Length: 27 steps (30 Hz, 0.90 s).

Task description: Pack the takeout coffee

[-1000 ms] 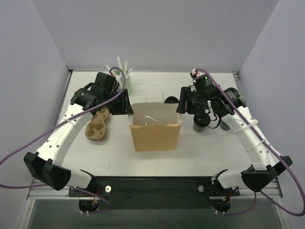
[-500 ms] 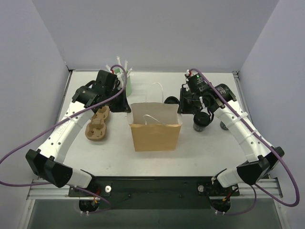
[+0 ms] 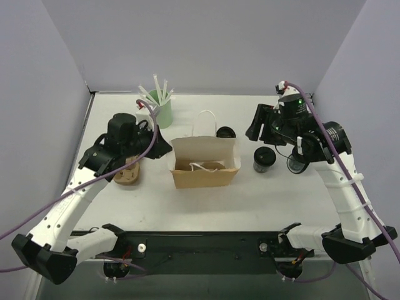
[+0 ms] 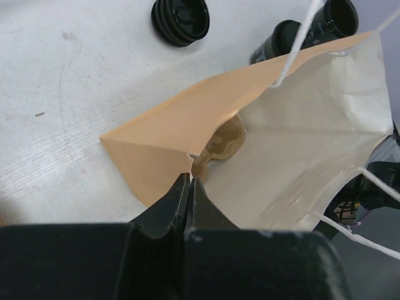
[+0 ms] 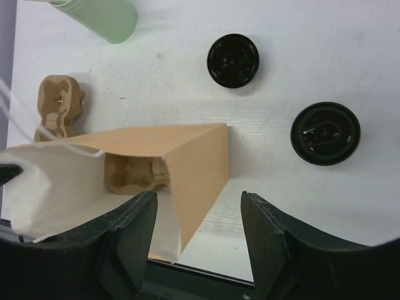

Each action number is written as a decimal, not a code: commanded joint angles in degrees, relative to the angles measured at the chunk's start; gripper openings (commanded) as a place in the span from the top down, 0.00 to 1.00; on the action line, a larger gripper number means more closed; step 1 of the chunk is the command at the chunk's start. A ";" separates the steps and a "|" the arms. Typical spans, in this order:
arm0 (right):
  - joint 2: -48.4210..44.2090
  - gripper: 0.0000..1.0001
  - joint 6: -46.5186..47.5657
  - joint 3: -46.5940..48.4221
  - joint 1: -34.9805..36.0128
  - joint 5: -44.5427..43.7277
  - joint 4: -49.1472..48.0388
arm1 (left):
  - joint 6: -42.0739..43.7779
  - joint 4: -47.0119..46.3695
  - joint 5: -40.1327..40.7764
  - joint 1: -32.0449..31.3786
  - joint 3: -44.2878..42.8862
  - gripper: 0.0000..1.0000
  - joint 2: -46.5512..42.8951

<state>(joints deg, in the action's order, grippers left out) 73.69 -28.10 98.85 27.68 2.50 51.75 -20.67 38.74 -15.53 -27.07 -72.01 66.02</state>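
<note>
We judge the coffee cup [image 3: 264,159] light and crushable, best gripped mid-wall by the partly open, empty right gripper [image 5: 199,205]; the left gripper [image 4: 189,186] pinches the bag [image 3: 206,178] at its rim.

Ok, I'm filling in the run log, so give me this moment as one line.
left gripper: shut on paper bag rim | right gripper: open, empty | coffee cup: standing outside bag

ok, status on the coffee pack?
Left gripper shut on paper bag rim. Right gripper open, empty. Coffee cup on table right of bag, not packed. Pulp carrier sits inside bag.
</note>
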 commanded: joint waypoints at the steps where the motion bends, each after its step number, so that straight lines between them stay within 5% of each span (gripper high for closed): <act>1: -4.78 0.43 1.03 -6.20 -0.87 -7.15 1.61 | 3.61 -19.01 -5.98 -0.61 9.65 1.00 -8.35; 6: -8.03 0.44 1.64 -11.92 -2.02 -6.81 0.81 | 5.98 -25.73 -6.97 -0.88 17.25 1.00 -16.27; 21: 0.13 0.46 5.32 -12.72 -9.66 -5.05 -1.20 | 7.22 -14.49 -5.04 -0.88 14.97 1.00 -17.50; 27: 1.90 0.54 6.30 -5.62 -7.13 6.80 -3.49 | 6.25 -10.89 -5.83 -0.88 14.35 1.00 -18.21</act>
<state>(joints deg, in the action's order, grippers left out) 76.55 -23.14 86.52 18.11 1.76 49.71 -14.35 25.67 -20.88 -27.73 -54.57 48.77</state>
